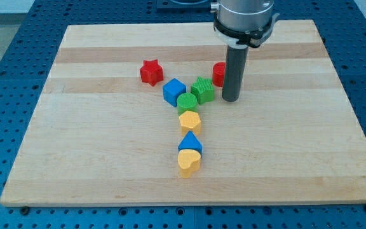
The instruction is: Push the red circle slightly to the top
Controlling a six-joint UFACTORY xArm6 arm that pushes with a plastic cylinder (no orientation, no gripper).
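Wooden board (107,165) on a blue perforated table (5,38), seen from above and in front. The arm carries no claw, so there is no jaw opening to report; it ends in a dark rod whose tip (230,99) rests on the board. The red circle (218,74), taken here as the landmark, lies directly against the rod's left side and is partly hidden by it; the tip sits just right of the circle and slightly toward the view's bottom. Left of the circle and a little below lies the green star (203,90). Further left and below are the blue cube (174,91) and the green cylinder (187,102), close together. The red star (150,72) stands well left of the circle, at about its level. Below-left of the circle, in a descending line, come the yellow hexagon (189,121), the blue triangle (190,143) and the yellow heart (189,162).
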